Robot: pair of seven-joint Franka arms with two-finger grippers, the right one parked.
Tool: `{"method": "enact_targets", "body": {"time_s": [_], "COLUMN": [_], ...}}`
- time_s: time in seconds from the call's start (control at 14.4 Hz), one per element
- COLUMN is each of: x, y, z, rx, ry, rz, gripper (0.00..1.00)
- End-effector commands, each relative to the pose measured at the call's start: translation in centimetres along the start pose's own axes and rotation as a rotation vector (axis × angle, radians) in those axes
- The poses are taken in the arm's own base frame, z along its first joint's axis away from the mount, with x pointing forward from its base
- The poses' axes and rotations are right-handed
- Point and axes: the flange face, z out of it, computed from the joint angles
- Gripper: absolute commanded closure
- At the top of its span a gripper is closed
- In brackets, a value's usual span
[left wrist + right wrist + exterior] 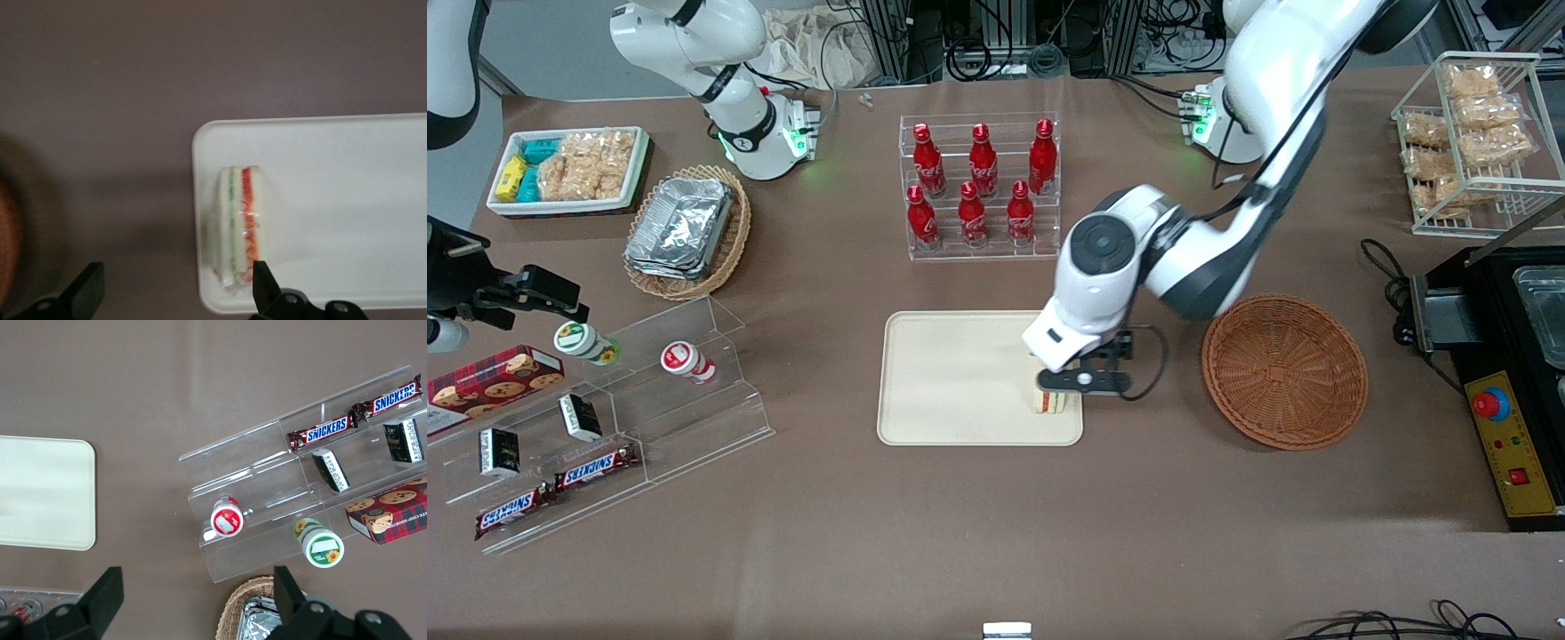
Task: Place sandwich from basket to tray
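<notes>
From the front, I saw the gripper (1083,380) high over the sandwich (1048,401), which sat on the tray (960,378) at its corner nearest the basket (1284,371). Through the wrist camera its fingers (263,283) stood spread wide; I judged a straight lift safest.

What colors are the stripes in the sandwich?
Green and red between pale bread on the sandwich, clearest in the left wrist view.

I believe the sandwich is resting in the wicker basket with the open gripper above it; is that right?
Not quite: the sandwich rests on the tray, near its corner, as the left wrist view shows. The basket holds nothing. The open gripper is indeed above the sandwich.
</notes>
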Motion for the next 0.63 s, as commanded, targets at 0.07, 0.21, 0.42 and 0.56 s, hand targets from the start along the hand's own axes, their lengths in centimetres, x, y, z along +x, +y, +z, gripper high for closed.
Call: {"method": "enact_targets", "body": {"time_s": [0.07,0.21,0.42,0.56], "x": [1.6,2.8,3.1,2.8], "y": [-6.1,-9.5,-13.5,-17.0], "z": [-6.4,-9.0,-11.5,-13.1], "rx": [0.043,0.000,-0.024,0.000], "ry": [0.025,0.029,-0.011,-0.065], "rz": [-0.050,-0.098,-0.045,-0.026], "gripper": [0.00,0.00,0.00,0.00]}}
